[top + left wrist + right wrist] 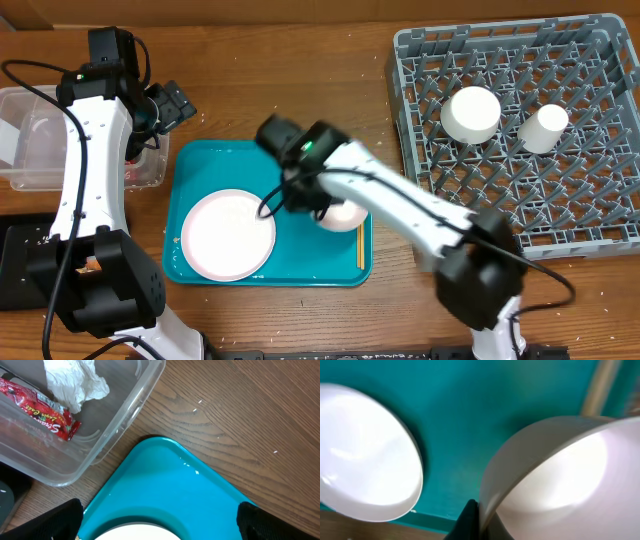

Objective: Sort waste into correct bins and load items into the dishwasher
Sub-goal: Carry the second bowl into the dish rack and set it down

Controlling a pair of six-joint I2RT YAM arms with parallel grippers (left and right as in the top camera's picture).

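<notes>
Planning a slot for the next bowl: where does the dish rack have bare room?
The dish rack is bare across its near half, from the white bowl and cup to the wall nearest the robot, and in its far right corner. Crowded: the far middle, where those two stand close together.

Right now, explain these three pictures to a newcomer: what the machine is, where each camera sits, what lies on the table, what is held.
Two robot arms work at a wooden table. One camera looks down from above; one rides on each wrist. The left gripper hangs open over the teal tray, beside a clear tub holding a red wrapper and paper wad. The right gripper pinches the rim of a white bowl beside the plate. The grey rack holds another bowl and a cup.
</notes>
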